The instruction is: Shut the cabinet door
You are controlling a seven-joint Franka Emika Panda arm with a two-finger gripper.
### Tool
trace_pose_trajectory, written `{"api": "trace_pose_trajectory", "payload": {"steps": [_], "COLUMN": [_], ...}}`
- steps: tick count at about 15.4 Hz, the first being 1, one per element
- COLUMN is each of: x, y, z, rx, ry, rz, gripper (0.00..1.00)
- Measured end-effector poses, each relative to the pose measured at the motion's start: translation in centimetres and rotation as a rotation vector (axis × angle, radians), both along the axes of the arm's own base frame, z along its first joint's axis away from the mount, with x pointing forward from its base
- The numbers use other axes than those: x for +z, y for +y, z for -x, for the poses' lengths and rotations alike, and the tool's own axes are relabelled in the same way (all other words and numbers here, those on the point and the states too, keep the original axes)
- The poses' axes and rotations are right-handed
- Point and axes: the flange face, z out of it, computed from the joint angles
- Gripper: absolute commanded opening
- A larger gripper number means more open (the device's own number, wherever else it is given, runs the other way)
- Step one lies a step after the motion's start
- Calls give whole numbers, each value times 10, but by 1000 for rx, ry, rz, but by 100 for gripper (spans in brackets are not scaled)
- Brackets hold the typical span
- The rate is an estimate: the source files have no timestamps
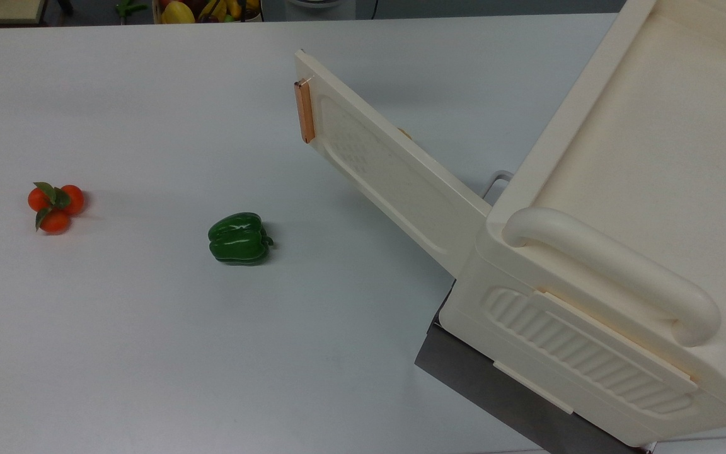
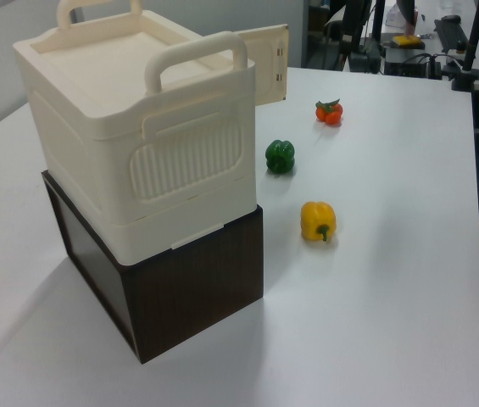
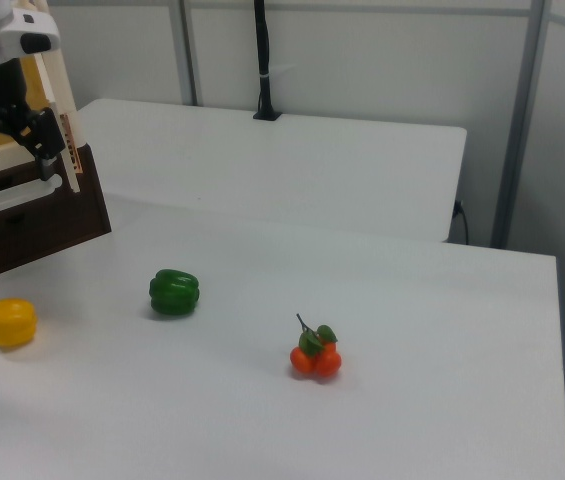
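Note:
The cabinet door stands swung wide open from the cream cabinet, reaching toward the top view's upper left. Its copper strip handle is at the free end. In the left view the door sticks out behind the cabinet. The right view shows the door edge-on at the far left. My gripper hangs there just to the door's left, fingers apart and holding nothing, one black finger close to the door's edge.
The cabinet sits on a dark wooden box. A green pepper and a cluster of small orange-red fruits lie on the white table. A yellow pepper lies near the box. A wire loop handle shows behind the door.

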Motion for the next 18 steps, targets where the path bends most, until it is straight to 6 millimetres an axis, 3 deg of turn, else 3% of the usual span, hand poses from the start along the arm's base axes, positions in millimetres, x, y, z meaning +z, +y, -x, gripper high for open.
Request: {"api": "trace_pose_trajectory", "payload": {"steps": [13, 15, 16, 18], "x": [-1, 0, 0, 0], "y": [0, 0, 0, 0], "z": [0, 0, 0, -1], "rx": [0, 0, 0, 1], "ry": [1, 0, 0, -3], "rz": [0, 0, 0, 0], "gripper": [98, 74, 50, 19]}}
